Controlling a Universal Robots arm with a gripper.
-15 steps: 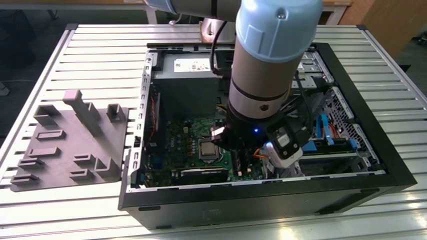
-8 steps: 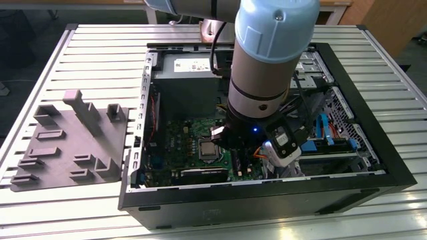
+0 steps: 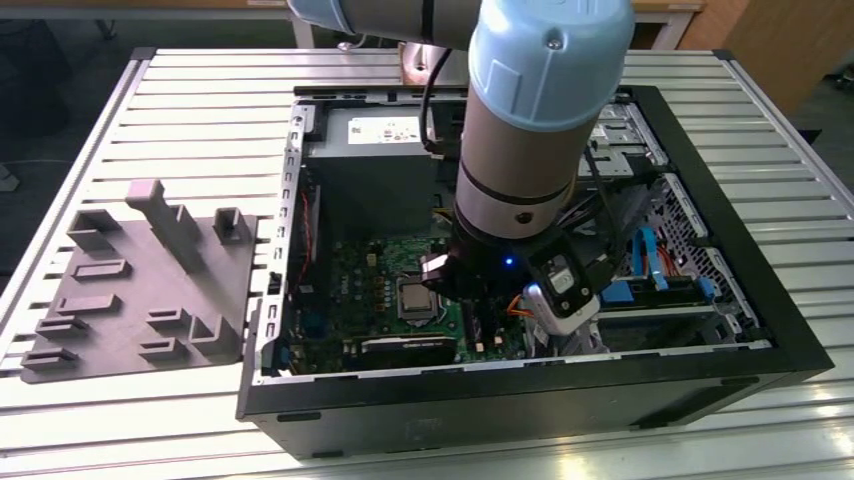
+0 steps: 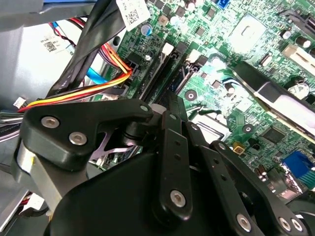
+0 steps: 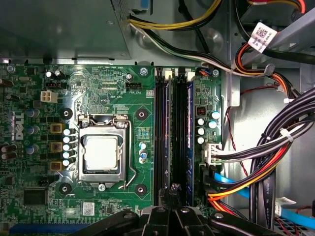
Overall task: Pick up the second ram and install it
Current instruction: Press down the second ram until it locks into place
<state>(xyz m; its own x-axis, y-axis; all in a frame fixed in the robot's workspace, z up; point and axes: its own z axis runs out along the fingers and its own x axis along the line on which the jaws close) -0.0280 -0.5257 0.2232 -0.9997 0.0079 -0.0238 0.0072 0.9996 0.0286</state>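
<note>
Reaching down into the open computer case (image 3: pixel 747 330), the claw (image 5: pixel 170 199) hangs directly over the memory slots (image 5: pixel 174 132) of the green motherboard (image 5: pixel 98 93). In the first wrist view its black linkages spread along the near edge and its tips meet just above the end of the slots; whether the tips are pressed together or gripping anything cannot be told, since the linkage bodies cover them. In the second wrist view the claw's (image 4: pixel 167 105) black links lie over the same slots, with the board's components around them.

Four long slots run side by side next to the processor socket (image 5: pixel 102 155). A dark blue-green board, the second ram (image 5: pixel 189 142), stands on edge in the slot farthest from the socket, between the slot's end clips (image 5: pixel 179 74). It cannot be told whether it is fully seated.

A bundle of yellow, orange and black cables (image 5: pixel 256 172) curves beside the slots, and a blue flat cable (image 5: pixel 231 184) lies under it.

In the exterior view the arm (image 3: pixel 534 130) descends into the case, which rests on a slatted metal bench (image 3: pixel 187 110). A grey parts fixture (image 3: pixel 140 290) sits on the bench at the exterior view's left of the case.
</note>
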